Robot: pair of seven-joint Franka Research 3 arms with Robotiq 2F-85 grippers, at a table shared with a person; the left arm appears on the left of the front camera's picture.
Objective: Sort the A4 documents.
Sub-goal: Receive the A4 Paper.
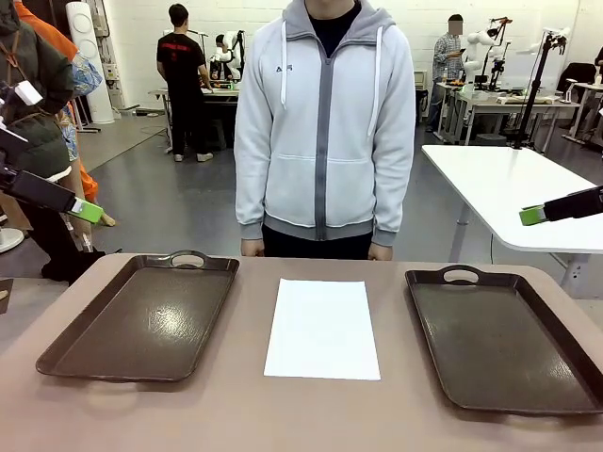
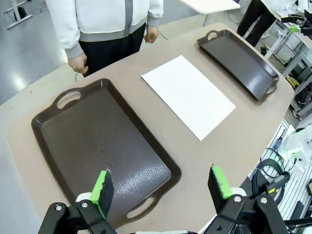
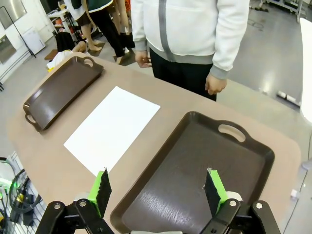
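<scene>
**Blank paper lies at mid-bench**

The A4 documents [image 1: 322, 329], plain white and unmarked, lie flat and square-edged on the bench [image 1: 236, 419], between the left tray [image 1: 141, 320] and the right tray [image 1: 504, 344], touching neither. Whether one sheet or several cannot be told.

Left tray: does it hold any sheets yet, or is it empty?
Empty. The left tray shows a bare brown floor; the white paper lies on the table between it and the right tray.

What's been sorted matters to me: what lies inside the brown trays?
Nothing lies in the left tray or right tray. The white paper lies on the table between them; sheets beneath its top one would be covered.
</scene>
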